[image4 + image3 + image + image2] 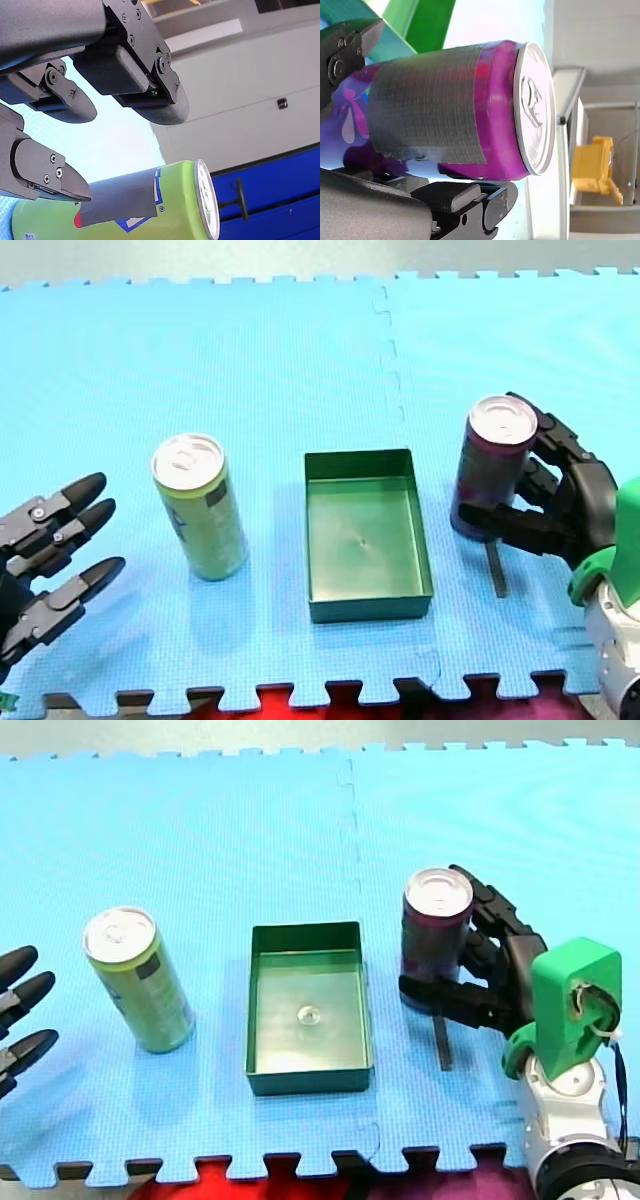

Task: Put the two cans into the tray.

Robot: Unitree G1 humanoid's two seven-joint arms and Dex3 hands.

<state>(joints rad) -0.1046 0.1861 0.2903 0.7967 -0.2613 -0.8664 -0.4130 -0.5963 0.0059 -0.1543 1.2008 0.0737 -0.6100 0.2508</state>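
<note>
Currently the right hand (560, 505) grips the purple can (490, 475) at 3 o'clock of the green tray (318, 540), and its low thumb hold could let the can tip on lifting, while the empty, unclenched left hand (50, 560) at 8 o'clock might topple the lime-green can (205, 510) at 9 o'clock.

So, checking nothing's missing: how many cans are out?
2. The purple can stands right of the tray, gripped by the right hand; the green can left of it, the left hand open nearby.
</note>
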